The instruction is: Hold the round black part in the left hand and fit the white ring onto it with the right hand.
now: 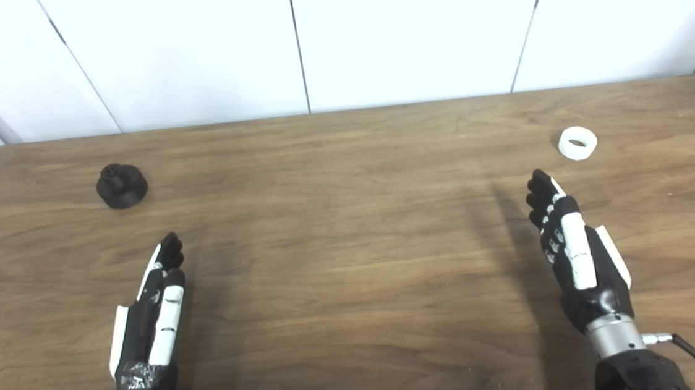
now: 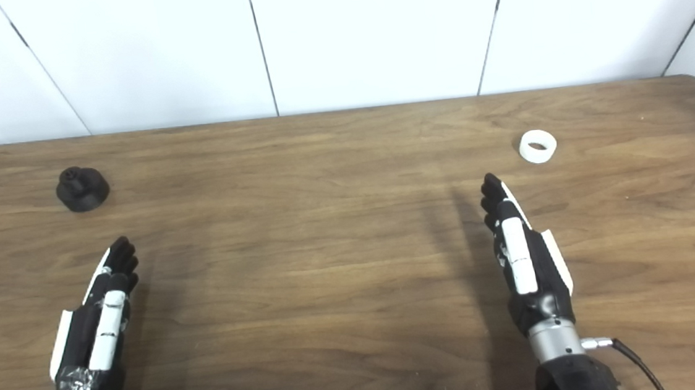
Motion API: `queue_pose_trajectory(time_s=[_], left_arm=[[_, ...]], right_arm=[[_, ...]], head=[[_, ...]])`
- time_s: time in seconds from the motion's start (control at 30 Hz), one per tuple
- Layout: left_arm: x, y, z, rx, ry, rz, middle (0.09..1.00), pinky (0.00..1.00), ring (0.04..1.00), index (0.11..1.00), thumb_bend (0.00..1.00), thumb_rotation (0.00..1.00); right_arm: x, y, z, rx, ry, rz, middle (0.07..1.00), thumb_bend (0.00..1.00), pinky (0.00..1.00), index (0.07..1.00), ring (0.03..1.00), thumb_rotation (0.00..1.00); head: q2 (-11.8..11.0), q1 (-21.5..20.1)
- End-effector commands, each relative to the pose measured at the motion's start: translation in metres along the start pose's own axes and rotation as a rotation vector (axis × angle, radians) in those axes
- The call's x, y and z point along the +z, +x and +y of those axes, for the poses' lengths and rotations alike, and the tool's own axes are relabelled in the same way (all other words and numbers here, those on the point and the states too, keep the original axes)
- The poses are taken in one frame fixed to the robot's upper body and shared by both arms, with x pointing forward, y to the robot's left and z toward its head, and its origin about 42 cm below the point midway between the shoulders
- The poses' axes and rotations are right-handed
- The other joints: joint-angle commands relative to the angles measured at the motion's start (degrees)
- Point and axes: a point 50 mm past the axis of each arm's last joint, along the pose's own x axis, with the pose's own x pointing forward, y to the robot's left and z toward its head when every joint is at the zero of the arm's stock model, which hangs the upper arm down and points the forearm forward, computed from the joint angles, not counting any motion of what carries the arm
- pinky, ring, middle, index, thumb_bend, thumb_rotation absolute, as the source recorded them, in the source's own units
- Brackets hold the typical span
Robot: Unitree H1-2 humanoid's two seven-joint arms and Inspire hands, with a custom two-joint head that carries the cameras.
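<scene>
Wooden table (image 1: 353,269), white panelled wall (image 1: 409,29)

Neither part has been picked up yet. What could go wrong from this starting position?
1. The white ring is small and lies flat, so the open right hand may push it along the table rather than grip it.
2. The round black part lies far from the ring; the open left hand might grasp it tilted, making the fit harder.
</scene>
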Motion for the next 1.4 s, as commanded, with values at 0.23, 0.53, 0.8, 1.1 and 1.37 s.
queue_pose_trajectory(time_s=[0.23, 0.53, 0.8, 1.1, 1.37], left_arm=[[0.004, -0.002, -0.005, 0.014, -0.017, -0.053, 0.968, 1.00, 0.977, 0.965, 0.43, 0.76], [0.004, -0.004, -0.011, 0.009, -0.010, -0.044, 0.969, 1.00, 0.972, 0.963, 0.46, 0.76], [-0.004, -0.008, -0.023, 0.007, 0.048, -0.041, 0.953, 0.97, 0.952, 0.954, 0.50, 0.76], [-0.013, -0.006, -0.034, 0.001, 0.043, -0.048, 0.956, 0.96, 0.957, 0.952, 0.52, 0.70], [-0.014, -0.006, -0.037, -0.003, 0.049, -0.053, 0.960, 0.94, 0.959, 0.964, 0.53, 0.62]], right_arm=[[-0.005, -0.024, -0.002, -0.021, -0.003, 0.000, 0.963, 0.50, 1.00, 0.953, 0.975, 1.00], [-0.004, -0.026, -0.008, -0.010, -0.013, 0.016, 0.973, 0.49, 1.00, 0.962, 0.988, 1.00], [-0.007, -0.028, -0.014, 0.004, -0.009, 0.015, 0.989, 0.49, 1.00, 0.978, 1.000, 1.00], [-0.015, -0.023, -0.018, 0.004, 0.018, 0.013, 0.995, 0.47, 1.00, 0.983, 1.000, 1.00], [-0.016, -0.020, -0.018, 0.022, 0.015, 0.000, 0.998, 0.51, 1.00, 0.984, 1.000, 1.00]], head=[[0.18, 0.10], [-1.99, 5.87], [-6.13, 14.26], [-9.54, 18.36], [-9.49, 17.96]])
